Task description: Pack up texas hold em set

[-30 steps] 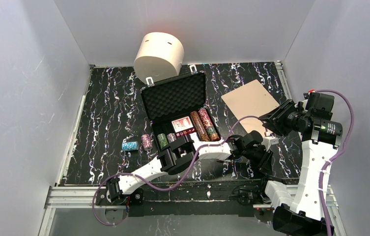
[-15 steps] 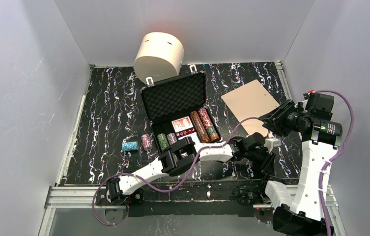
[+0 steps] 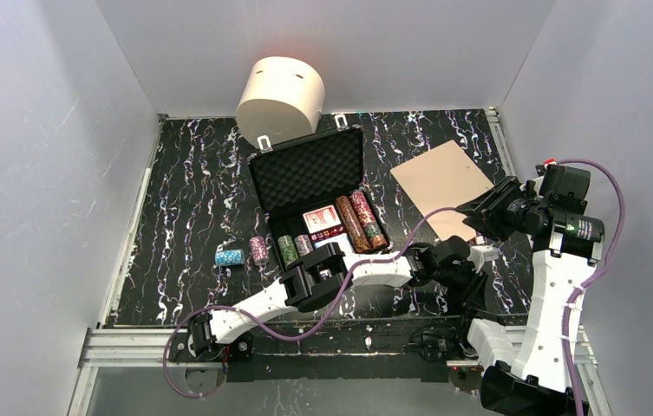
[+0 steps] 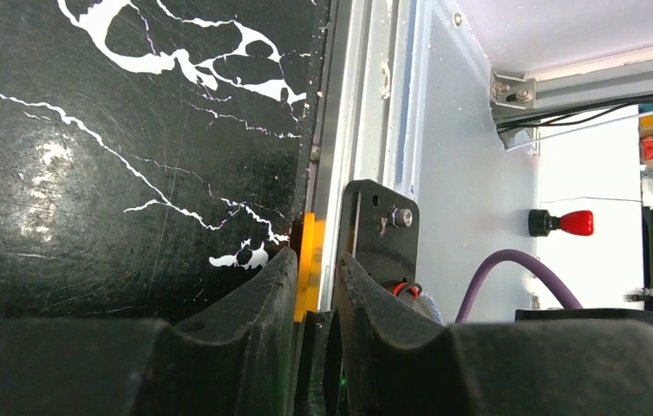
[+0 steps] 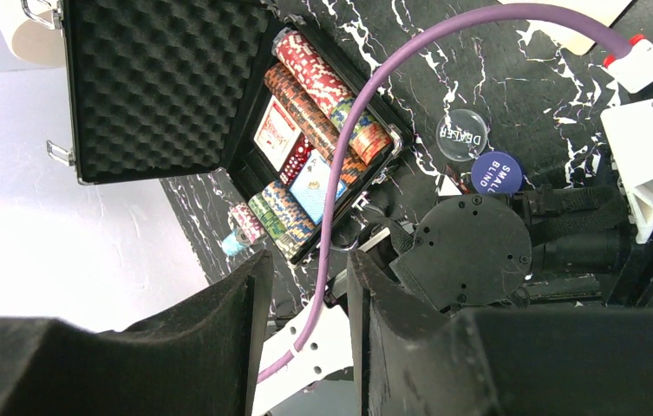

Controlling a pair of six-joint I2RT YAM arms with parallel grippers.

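The black case (image 3: 310,169) lies open at the table's middle, its foam lid up. In its tray are chip rows (image 5: 323,95), card decks (image 5: 277,134) and red dice (image 5: 297,160). More chip stacks (image 3: 258,250) stand on the table left of it. Near the front right edge, my left gripper (image 4: 316,260) is slightly open around the yellow button (image 4: 310,251), seen edge-on. A clear dealer disc (image 5: 462,136) and a blue small-blind disc (image 5: 495,172) lie beside that arm. Raised at the right, my right gripper (image 5: 310,269) is open, with nothing between its fingers.
A tan flat board (image 3: 440,180) lies right of the case. A cream cylinder (image 3: 281,97) leans at the back wall. The table's metal rail (image 4: 366,104) runs just past the left fingers. A purple cable (image 5: 375,104) arcs across the right wrist view.
The left wrist has crept slightly toward the front edge, the yellow button still between its jaws. The right arm barely moved.
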